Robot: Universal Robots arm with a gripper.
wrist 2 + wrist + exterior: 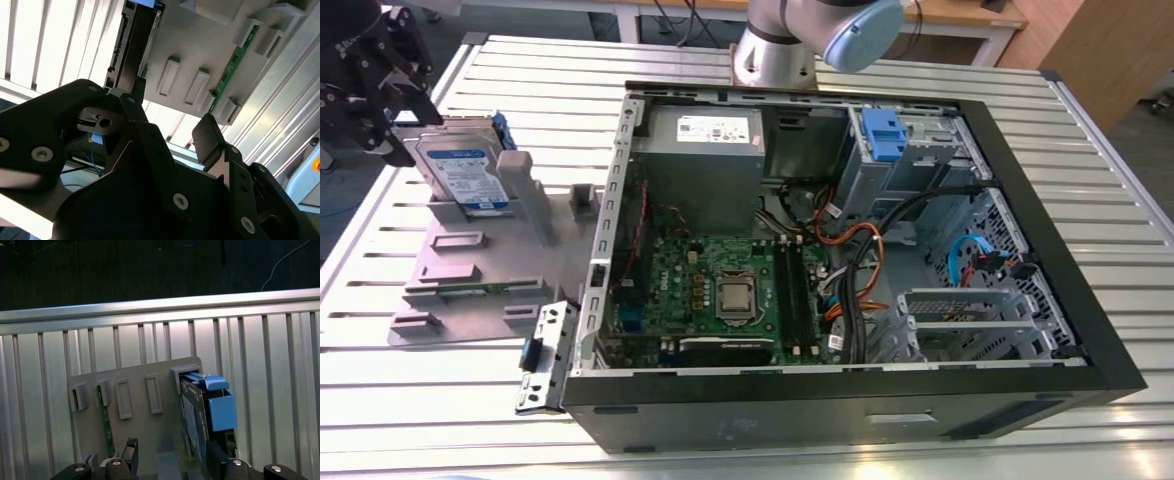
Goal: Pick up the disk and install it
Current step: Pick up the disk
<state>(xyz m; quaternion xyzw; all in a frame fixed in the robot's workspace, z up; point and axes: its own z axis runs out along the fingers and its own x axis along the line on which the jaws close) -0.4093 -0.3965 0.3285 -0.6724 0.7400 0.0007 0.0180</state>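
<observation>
Jaws wide, just short of disk [201, 412]

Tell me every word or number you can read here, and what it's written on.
White-and-blue label on the disk: print too small to read.
White sticker on the power supply inside the computer case: print too small to read.
No text can be read anywhere.

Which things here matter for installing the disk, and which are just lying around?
For the job: disk, standing in the grey holder; open gripper near it; open computer case.
Lying about: green circuit strip in the holder; metal bracket beside the case.
</observation>
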